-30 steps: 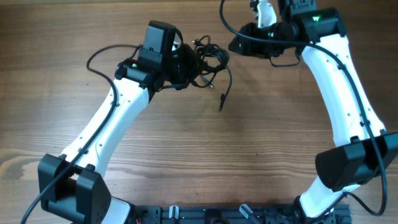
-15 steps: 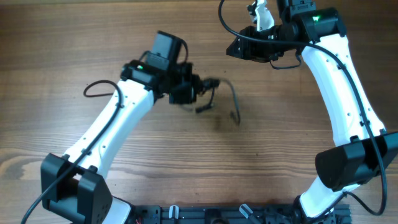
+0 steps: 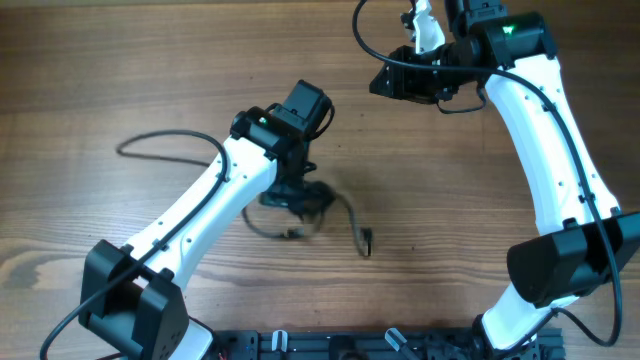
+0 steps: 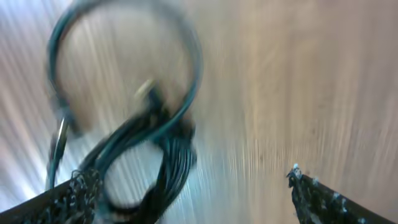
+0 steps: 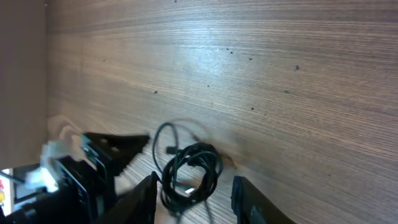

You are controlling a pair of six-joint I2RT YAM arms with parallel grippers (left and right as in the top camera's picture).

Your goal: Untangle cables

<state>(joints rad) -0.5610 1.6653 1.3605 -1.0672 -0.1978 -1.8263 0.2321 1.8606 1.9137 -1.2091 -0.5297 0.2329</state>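
Left wrist view: my left gripper (image 4: 190,175) wide open, holding nothing
Cables (image 4: 161,149): blurred tangle, unclear if falling or at rest on the table (image 4: 298,74), just ahead between my fingers (image 4: 68,196)
Why: jaws spread, but to let go or to take hold, I can't tell
Right gripper (image 5: 196,179): half open above the table; holding nothing

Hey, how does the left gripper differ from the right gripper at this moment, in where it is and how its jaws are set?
The left gripper hangs just over the cables near the middle of the table; the right gripper sits off at the far side, away from them. The left gripper's jaws are spread wide, the right gripper's noticeably narrower. Neither appears to grip a cable.
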